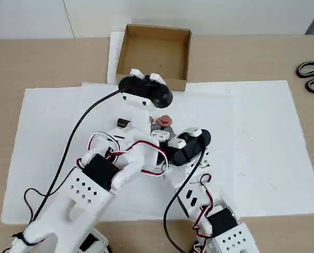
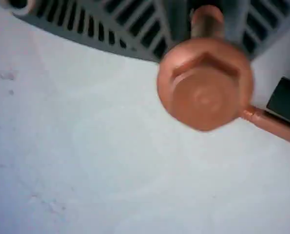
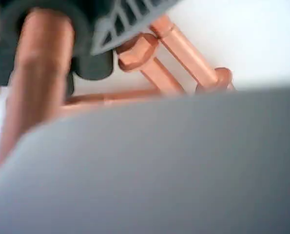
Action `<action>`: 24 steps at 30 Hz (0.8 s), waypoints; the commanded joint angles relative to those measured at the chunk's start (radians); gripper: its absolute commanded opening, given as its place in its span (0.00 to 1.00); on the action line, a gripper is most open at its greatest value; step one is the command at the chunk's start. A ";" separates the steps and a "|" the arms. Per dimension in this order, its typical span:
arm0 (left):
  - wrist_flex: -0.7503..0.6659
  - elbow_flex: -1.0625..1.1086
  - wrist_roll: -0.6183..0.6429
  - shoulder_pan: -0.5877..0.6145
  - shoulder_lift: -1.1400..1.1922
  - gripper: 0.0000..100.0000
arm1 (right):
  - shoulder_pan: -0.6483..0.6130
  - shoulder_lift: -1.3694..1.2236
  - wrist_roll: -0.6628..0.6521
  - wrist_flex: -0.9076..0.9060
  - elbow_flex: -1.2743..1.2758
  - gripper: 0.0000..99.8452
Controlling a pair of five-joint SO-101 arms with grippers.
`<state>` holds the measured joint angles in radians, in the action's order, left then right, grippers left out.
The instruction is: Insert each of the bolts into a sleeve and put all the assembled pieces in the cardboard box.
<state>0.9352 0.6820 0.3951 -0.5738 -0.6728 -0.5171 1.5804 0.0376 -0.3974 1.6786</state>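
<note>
Paper (image 1: 251,137) in white sheets covered the middle of the table (image 1: 40,58) in the high view. The open cardboard box (image 1: 154,50) stood at its far edge, and scissors (image 1: 312,76) lay well apart on bare wood.

The left arm (image 1: 101,171) rose from the near left corner, folded at the elbow and bent its wrist down just in front of the box. This set the left gripper (image 1: 155,124) pointing at the paper's middle. The right arm (image 1: 191,147) came in low from the near right, and the right gripper (image 1: 164,136) sat just beside the other. A copper bolt head (image 1: 166,119) showed between them. A dark sleeve (image 1: 123,123) lay on the paper nearby, apart from both. Whether either gripper was apart or clamped could not be told from above.

The left wrist view faced the flanged hex head of a copper bolt (image 2: 205,85) close to the lens, over the paper. Its shank ran away towards a grey ribbed part (image 2: 110,29), and a second bolt (image 2: 274,126) lay flat behind it. That view did not settle the tool's state either.

The right wrist view had a blurred grey mass (image 3: 159,170) across the foreground. Behind it a copper shank (image 3: 40,73) seemed to pass through a dark collar (image 3: 88,66), perhaps a sleeve. Loose bolts (image 3: 183,48) lay crossed on the paper.
</note>
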 commanded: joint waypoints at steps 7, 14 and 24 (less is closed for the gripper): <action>-0.005 0.033 0.002 -0.075 -0.031 0.01 | 0.008 0.016 0.005 0.001 -0.008 0.00; 0.002 0.036 0.002 -0.077 -0.031 0.01 | 0.008 0.016 0.005 0.001 -0.008 0.00; 0.028 0.035 -0.032 -0.095 -0.029 0.01 | 0.008 0.016 0.002 0.001 -0.006 0.00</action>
<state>0.9521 0.7173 0.3844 -0.6214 -0.6790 -0.5125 1.5835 0.0391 -0.3974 1.6786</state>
